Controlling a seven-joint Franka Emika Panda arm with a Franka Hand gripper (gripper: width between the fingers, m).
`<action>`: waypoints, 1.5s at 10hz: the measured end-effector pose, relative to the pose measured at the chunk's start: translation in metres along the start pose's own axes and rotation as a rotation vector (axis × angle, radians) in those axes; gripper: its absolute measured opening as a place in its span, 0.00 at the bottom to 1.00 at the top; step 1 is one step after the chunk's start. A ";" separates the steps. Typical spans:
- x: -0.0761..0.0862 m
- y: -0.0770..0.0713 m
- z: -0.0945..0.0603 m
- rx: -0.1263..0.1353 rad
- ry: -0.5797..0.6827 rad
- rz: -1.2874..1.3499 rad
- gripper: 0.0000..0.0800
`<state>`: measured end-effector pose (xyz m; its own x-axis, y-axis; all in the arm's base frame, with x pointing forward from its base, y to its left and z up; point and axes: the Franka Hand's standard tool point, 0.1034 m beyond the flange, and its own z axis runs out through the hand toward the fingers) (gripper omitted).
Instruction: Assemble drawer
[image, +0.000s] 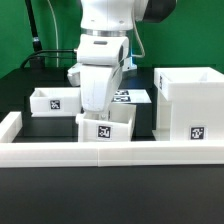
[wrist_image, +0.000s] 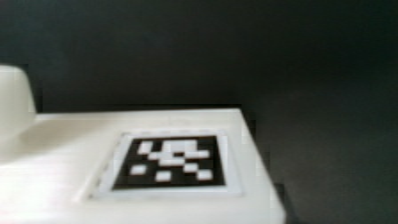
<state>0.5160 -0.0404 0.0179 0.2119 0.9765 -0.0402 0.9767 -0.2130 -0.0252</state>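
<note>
The drawer's tall white housing (image: 186, 105) stands on the black mat at the exterior view's right, with a tag low on its front. One small white tray (image: 50, 100) sits at the left. A second tray (image: 108, 126), tag facing front, sits in the middle by the front wall. My gripper (image: 97, 108) hangs straight down at that middle tray's left side, and its fingertips are hidden by the hand and the tray wall. The wrist view shows a blurred white tagged face (wrist_image: 175, 162) very close over black mat, with no fingers in it.
The low white border wall (image: 110, 153) runs along the front and up the left side (image: 8, 125). The marker board (image: 133, 97) lies flat behind the middle tray, partly hidden by my arm. Green backdrop and cables stand behind.
</note>
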 end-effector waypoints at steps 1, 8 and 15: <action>-0.001 0.000 0.001 0.001 -0.001 -0.008 0.05; 0.006 0.002 0.003 0.019 -0.011 -0.159 0.05; 0.024 0.006 0.006 -0.033 0.013 -0.065 0.05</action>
<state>0.5270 -0.0181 0.0106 0.1481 0.9886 -0.0265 0.9890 -0.1480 0.0060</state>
